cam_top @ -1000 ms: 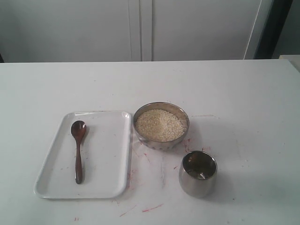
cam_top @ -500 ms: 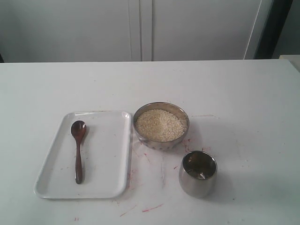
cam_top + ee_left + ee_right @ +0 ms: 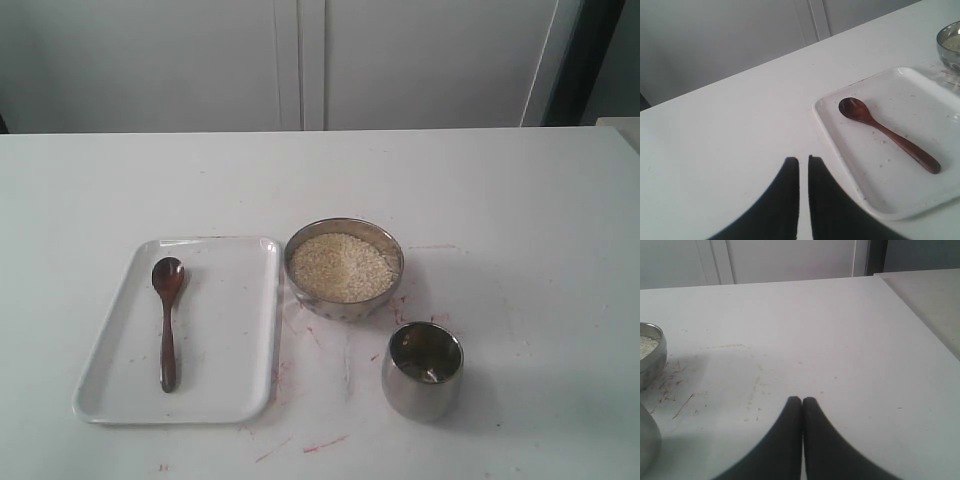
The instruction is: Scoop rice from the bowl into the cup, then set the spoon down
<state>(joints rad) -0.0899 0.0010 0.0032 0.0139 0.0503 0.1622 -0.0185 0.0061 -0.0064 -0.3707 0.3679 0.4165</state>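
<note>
The dark wooden spoon (image 3: 167,325) lies flat on a white tray (image 3: 240,340), its oval bowl toward the far end. To the tray's right stands the wide metal bowl (image 3: 345,308), filled with rice (image 3: 343,267). The shiny steel cup (image 3: 422,372) stands in front of the bowl, to its right. Neither gripper shows in the exterior view. In the left wrist view my left gripper (image 3: 803,159) hovers over bare table beside the tray (image 3: 900,195) and spoon (image 3: 887,134), its fingers a thin slit apart and holding nothing. My right gripper (image 3: 802,400) is shut and empty, away from the bowl (image 3: 652,360) and cup (image 3: 647,440).
Red scuff marks (image 3: 320,442) streak the white table around the bowl and cup. White cabinet doors (image 3: 300,60) stand behind the table's far edge. A second surface (image 3: 930,295) adjoins the table's right side.
</note>
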